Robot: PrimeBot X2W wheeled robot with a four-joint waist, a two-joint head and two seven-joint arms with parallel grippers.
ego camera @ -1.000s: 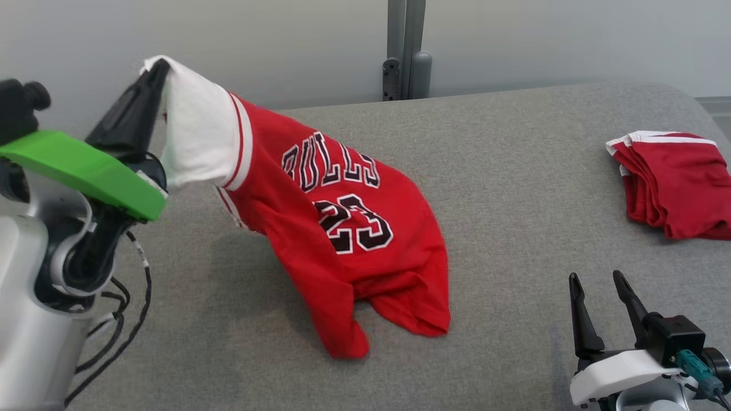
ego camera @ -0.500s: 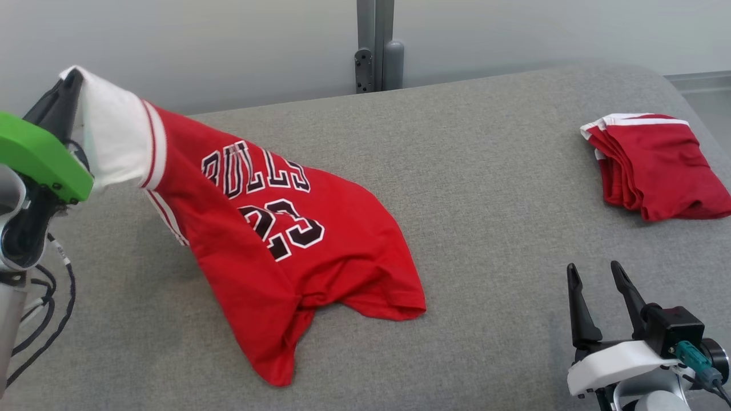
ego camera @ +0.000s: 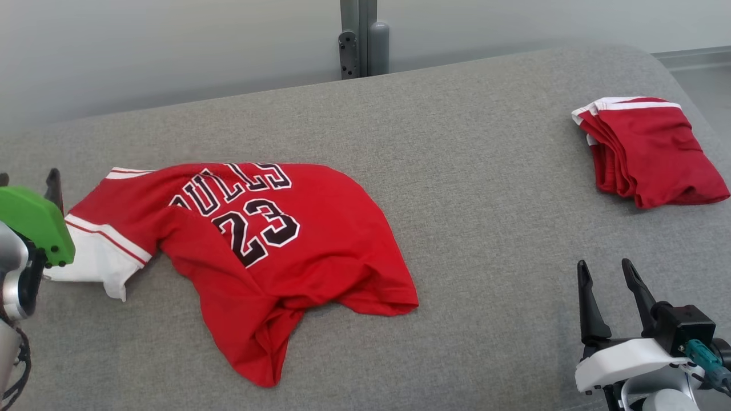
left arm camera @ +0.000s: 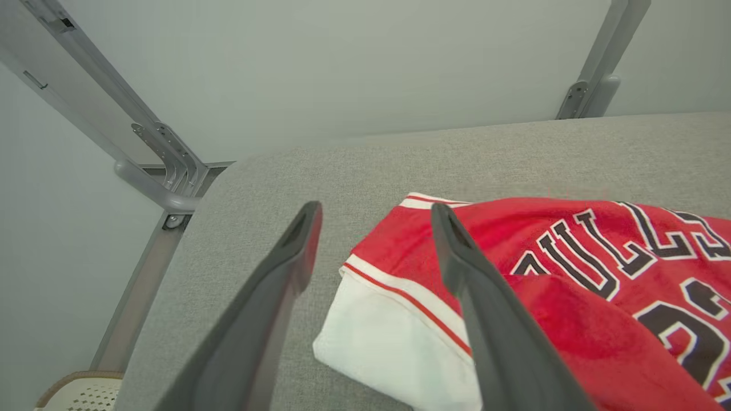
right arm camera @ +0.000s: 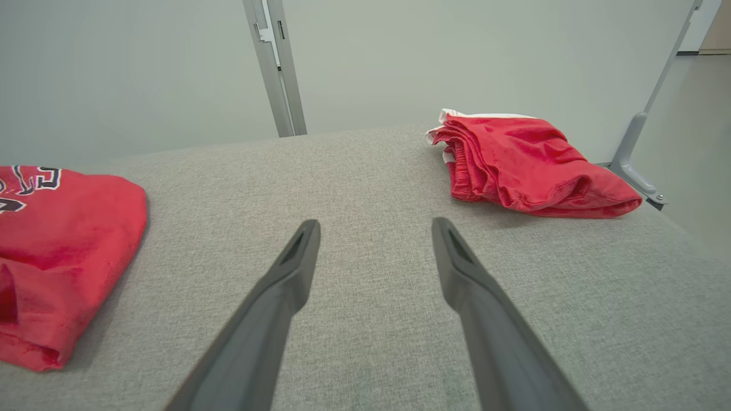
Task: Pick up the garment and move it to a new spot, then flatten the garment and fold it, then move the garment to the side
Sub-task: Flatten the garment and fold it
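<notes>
The red shirt (ego camera: 274, 240) lies crumpled on the left part of the gray table (ego camera: 485, 171). The left claw (left arm camera: 375, 210) is spread apart over the white sleeve (left arm camera: 388, 337) and holds nothing, so the shirt is free for smoothing. The right claw (ego camera: 604, 265) is apart too, empty, well away from the folded red clothes (ego camera: 645, 148).
</notes>
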